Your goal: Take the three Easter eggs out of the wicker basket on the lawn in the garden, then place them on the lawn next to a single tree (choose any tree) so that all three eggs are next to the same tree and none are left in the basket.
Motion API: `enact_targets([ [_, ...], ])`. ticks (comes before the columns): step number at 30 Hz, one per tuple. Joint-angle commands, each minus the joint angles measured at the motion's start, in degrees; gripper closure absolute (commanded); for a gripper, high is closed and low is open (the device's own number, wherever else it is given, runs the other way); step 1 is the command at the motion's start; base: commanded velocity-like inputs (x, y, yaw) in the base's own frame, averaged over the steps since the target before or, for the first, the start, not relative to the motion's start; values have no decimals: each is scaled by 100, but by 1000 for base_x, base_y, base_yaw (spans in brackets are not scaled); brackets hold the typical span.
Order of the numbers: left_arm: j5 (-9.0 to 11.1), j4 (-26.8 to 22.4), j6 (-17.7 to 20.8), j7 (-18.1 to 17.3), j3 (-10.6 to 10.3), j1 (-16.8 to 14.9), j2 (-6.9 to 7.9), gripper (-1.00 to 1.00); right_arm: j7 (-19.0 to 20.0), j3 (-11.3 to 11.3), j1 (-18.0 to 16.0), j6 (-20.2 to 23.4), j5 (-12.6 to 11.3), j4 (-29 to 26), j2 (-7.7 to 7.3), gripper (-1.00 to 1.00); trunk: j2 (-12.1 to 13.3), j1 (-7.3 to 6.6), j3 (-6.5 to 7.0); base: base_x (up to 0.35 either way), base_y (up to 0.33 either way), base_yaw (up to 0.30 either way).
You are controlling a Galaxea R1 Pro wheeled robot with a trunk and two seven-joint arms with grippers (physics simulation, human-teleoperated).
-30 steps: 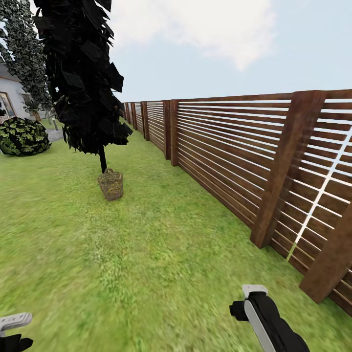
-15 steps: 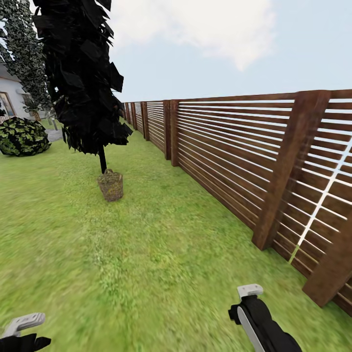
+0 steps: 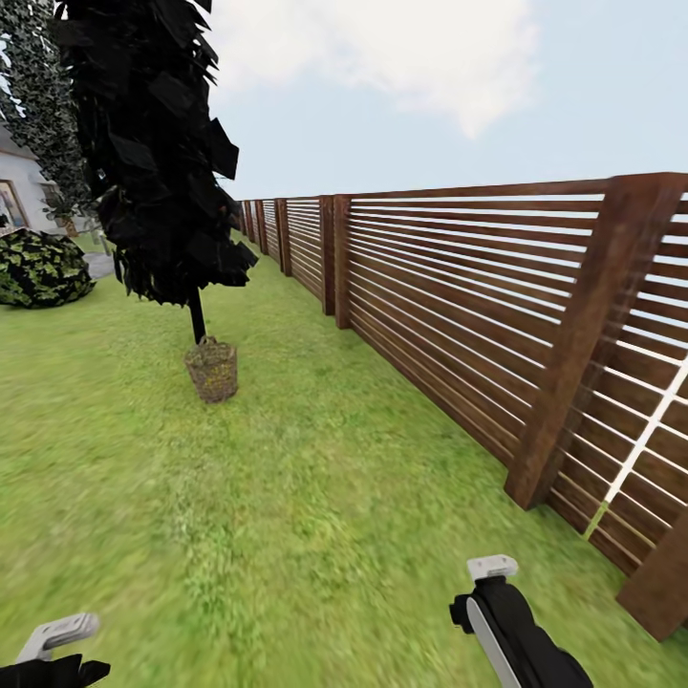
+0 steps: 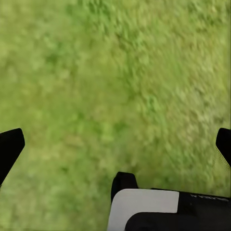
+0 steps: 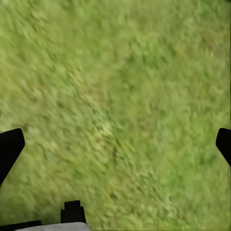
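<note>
Evidently left pincer (image 4: 115, 144) and right pincer (image 5: 115, 144) gape wide, empty, over lawn (image 3: 287, 497).

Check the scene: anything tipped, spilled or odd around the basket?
Nothing stands out. The wicker basket stands upright on the lawn just in front of the dark cone-shaped tree, no eggs lying on the grass. Its contents are too small to make out.

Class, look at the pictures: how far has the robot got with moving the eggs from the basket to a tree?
Done: nothing visible. The wicker basket stands on the lawn well ahead, by a dark cone-shaped tree; its contents can't be made out.
In hand: nothing; the left gripper and right gripper are open over grass.
Left: reach the basket, lift out the eggs, set them by one tree.
</note>
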Motion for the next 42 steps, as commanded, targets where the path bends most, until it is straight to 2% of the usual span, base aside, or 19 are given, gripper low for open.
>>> enact_targets([
  [1, 17, -6, 31, -7, 8, 0, 1, -100, -59, 17, -5, 16, -59, -4, -7, -100, -3, 4, -5, 324, 0, 0],
  [7, 9, 16, 31, -11, 13, 0, 8, -100, -66, 14, -7, 16, -55, -3, -17, -100, -3, 4, -5, 324, 0, 0],
  [13, -127, 133, 22, -17, 56, 0, 84, -100, -68, 13, -7, 16, -55, 3, -22, -100, -3, 4, -5, 324, 0, 0],
  [36, -121, 108, 31, -33, 39, 0, 77, -100, -68, 13, -8, 16, -57, 5, -25, -100, -3, 4, -5, 324, 0, 0],
  [42, -117, 116, 40, -34, 34, 0, 66, -100, -60, 20, -8, 16, -62, 181, -18, -100, -3, 4, -5, 324, 57, 0],
])
